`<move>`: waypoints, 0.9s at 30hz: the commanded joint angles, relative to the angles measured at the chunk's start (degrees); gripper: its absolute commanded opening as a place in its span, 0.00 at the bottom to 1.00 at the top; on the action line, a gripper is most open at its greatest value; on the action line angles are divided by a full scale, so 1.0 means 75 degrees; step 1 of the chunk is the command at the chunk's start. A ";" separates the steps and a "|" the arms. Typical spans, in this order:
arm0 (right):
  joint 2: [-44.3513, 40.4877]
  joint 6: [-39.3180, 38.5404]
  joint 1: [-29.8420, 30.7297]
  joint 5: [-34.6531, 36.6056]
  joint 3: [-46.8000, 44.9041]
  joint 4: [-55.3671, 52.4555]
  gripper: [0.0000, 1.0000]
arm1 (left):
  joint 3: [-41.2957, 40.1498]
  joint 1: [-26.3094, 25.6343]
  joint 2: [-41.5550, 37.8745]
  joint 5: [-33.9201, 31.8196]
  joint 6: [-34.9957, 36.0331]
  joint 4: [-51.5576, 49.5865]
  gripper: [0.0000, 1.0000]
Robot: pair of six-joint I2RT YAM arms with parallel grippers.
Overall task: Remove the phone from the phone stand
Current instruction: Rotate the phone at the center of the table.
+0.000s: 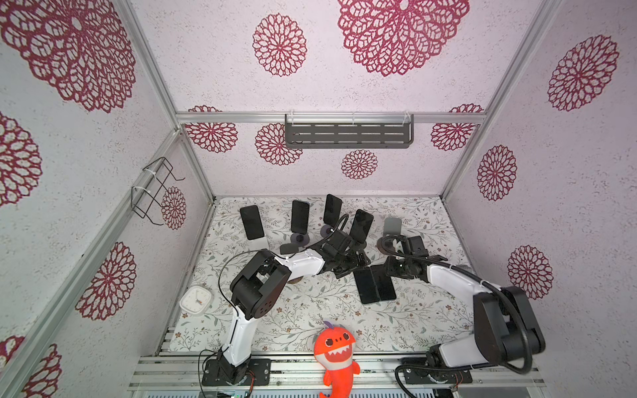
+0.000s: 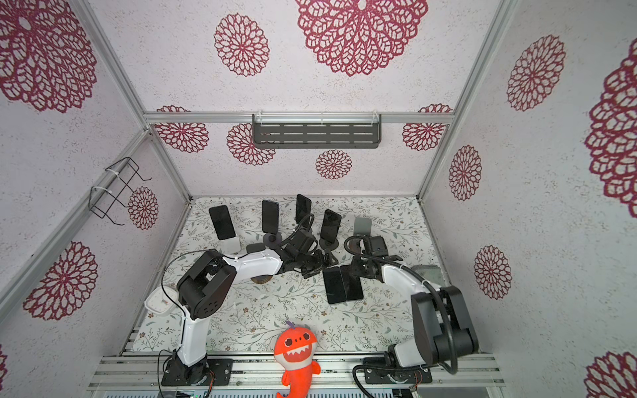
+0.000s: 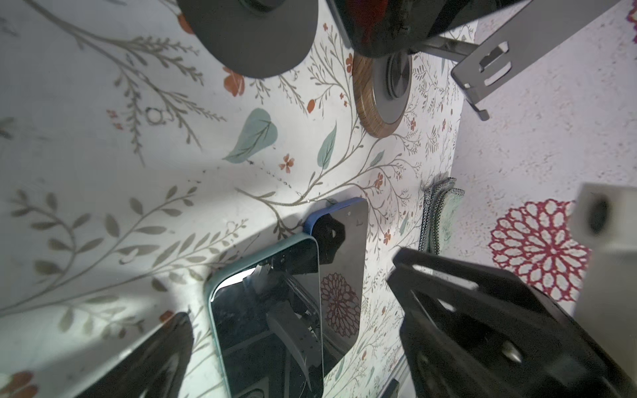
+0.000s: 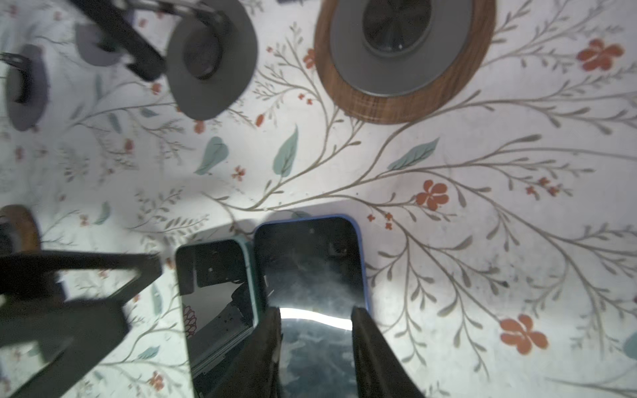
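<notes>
Right gripper (image 4: pixel 315 344) part shut over blue-cased phone (image 4: pixel 310 262) flat on table (image 4: pixel 482 206); left gripper (image 3: pixel 293 344) spread.

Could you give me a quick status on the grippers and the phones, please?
Left gripper open, empty. Right gripper part shut over blue-cased phone, beside teal-cased phone on the mat. Four phones on stands.

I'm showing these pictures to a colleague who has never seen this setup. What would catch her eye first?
Probably the orange shark plush at the table's near edge, between the two arm bases. Next, the row of dark phones standing on stands along the back of the floral mat. Then two phones lying flat side by side mid-table: the blue-cased phone, with the right gripper over it, and the teal-cased phone.
</notes>
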 commanded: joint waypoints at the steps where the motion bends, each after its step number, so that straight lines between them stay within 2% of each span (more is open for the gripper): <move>1: -0.0433 0.0439 0.0650 -0.0380 -0.0187 -0.0447 0.37 | -0.0276 0.0138 -0.0356 -0.0173 -0.0161 0.0281 0.98; 7: -0.0631 0.1114 0.1295 -0.0545 -0.0819 -0.0027 0.37 | -0.0773 0.0046 -0.0680 -0.0092 -0.0418 0.0515 0.98; 15: -0.0597 0.1499 0.1442 -0.0284 -0.1436 0.0372 0.38 | -0.1166 -0.0113 -0.0693 -0.0050 -0.0900 0.1105 0.98; 27: -0.0777 0.2056 0.1601 -0.0409 -0.1689 0.0984 0.36 | -0.0924 -0.0176 -0.0503 -0.0022 -0.0878 0.0928 0.98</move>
